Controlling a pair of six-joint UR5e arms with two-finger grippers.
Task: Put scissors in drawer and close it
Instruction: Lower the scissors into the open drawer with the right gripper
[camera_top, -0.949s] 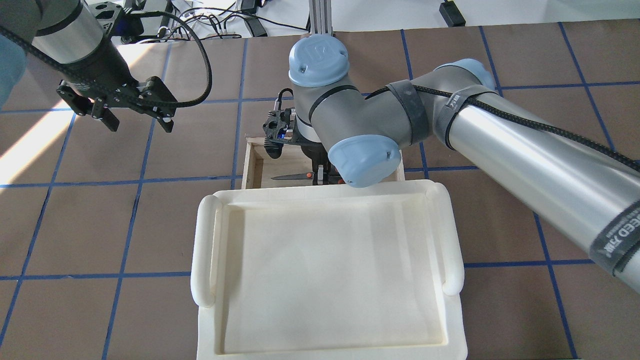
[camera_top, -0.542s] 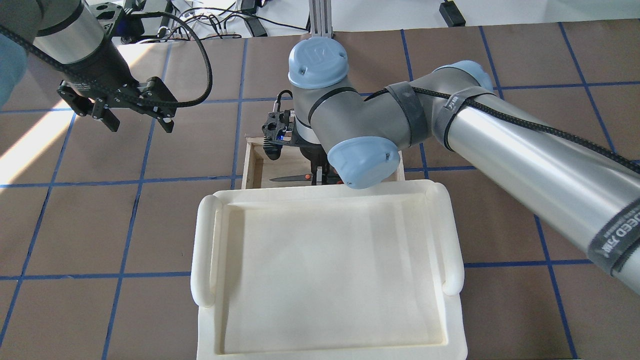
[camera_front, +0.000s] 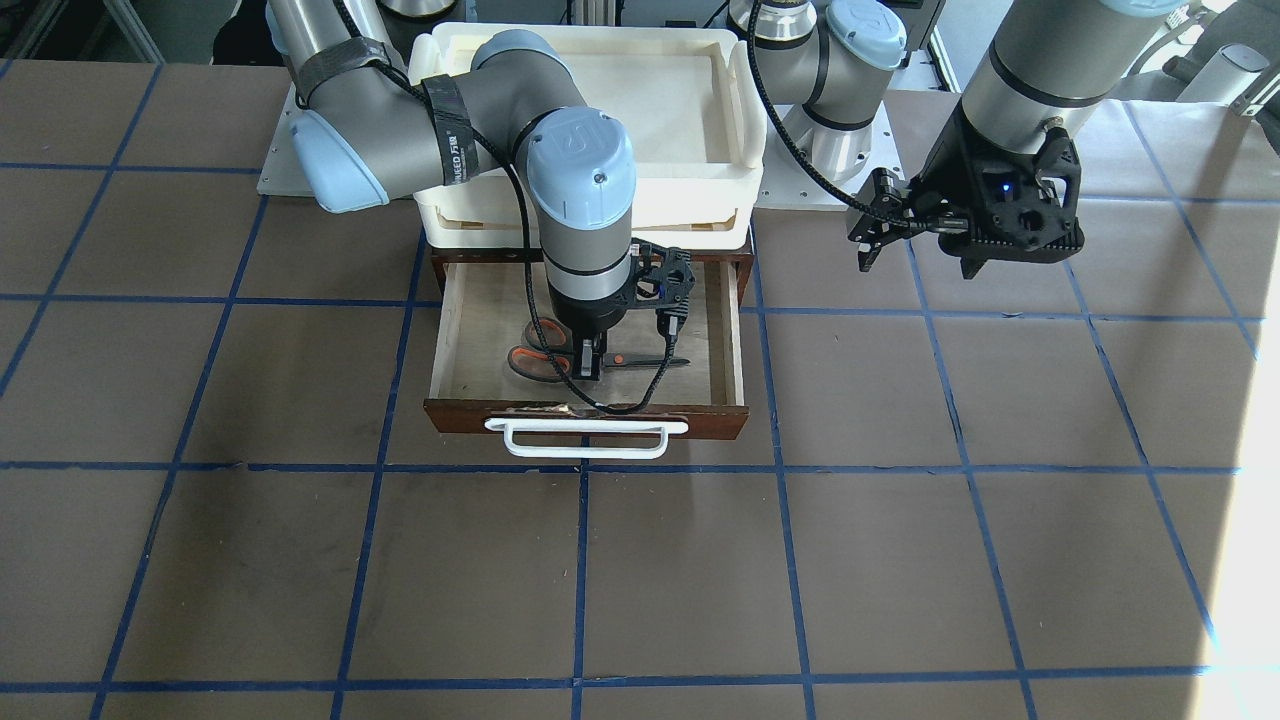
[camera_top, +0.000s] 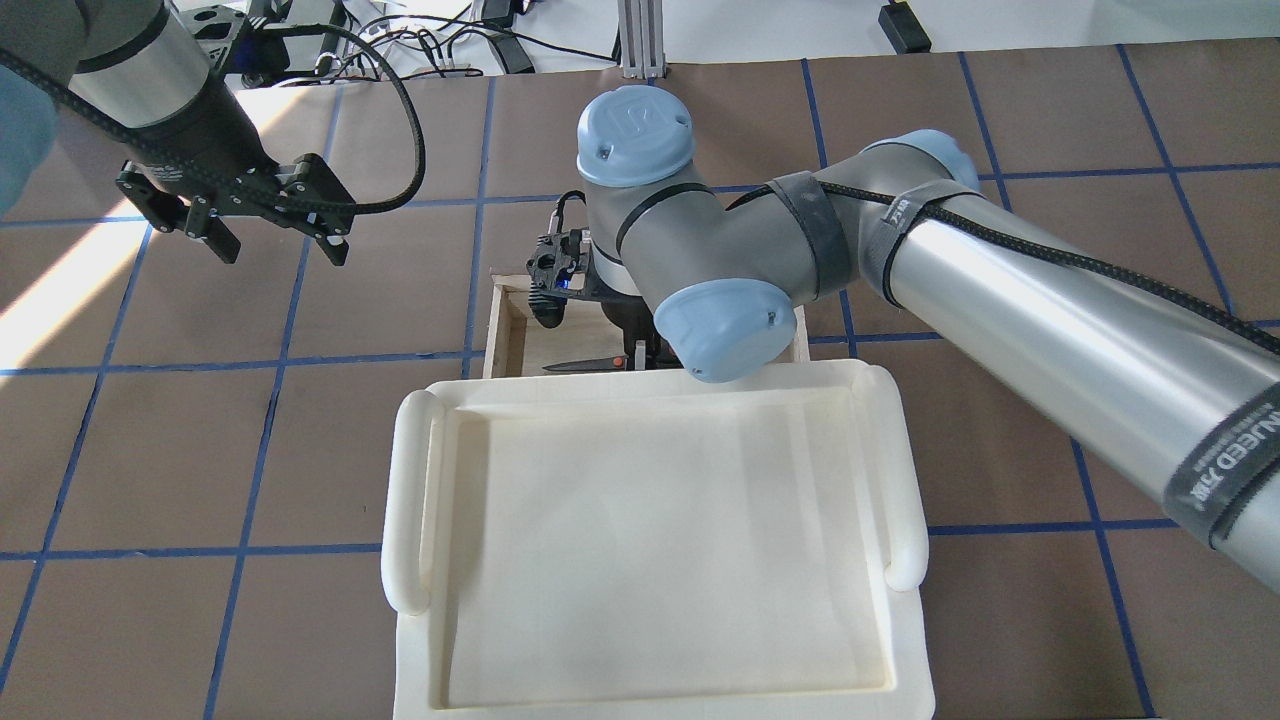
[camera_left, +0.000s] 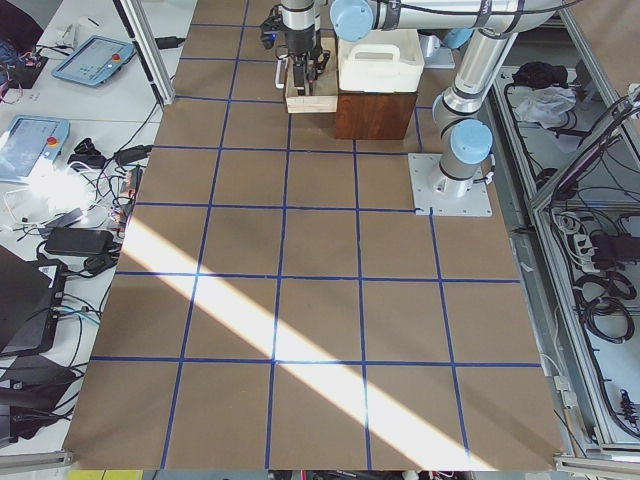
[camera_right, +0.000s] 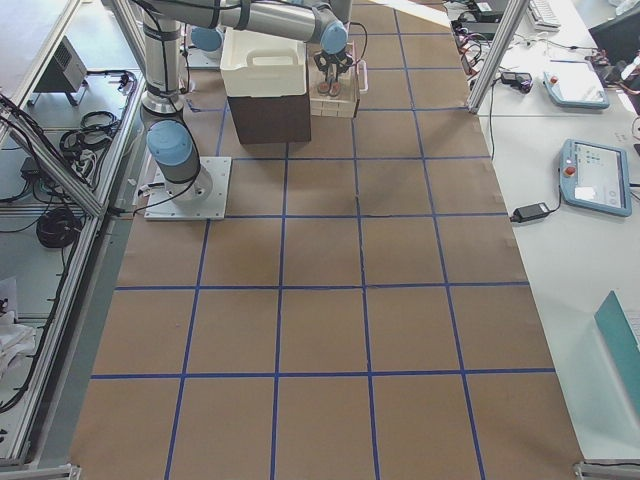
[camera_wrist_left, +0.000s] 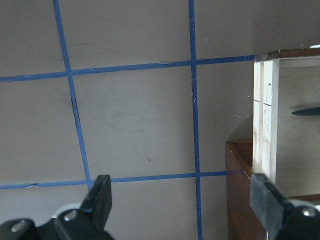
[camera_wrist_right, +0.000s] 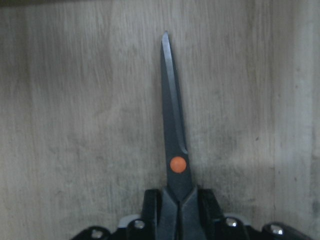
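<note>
In the open drawer (camera_front: 480, 345) the scissors (camera_wrist_right: 172, 125) sat low over the floor. The right gripper (camera_front: 588, 362) had its jaws clenched just behind the pivot, probably a sound hold on something stiff, light and slick-bladed. Their long axis ran parallel to the drawer front, tips toward the robot's left. Farther off, the left gripper (camera_top: 278, 248) hung over the counter (camera_top: 150, 450), jaws released.

Bright daylight streaks the table (camera_left: 300, 330); the drawer (camera_wrist_right: 75, 100) interior looks dim, perhaps slightly soft.
</note>
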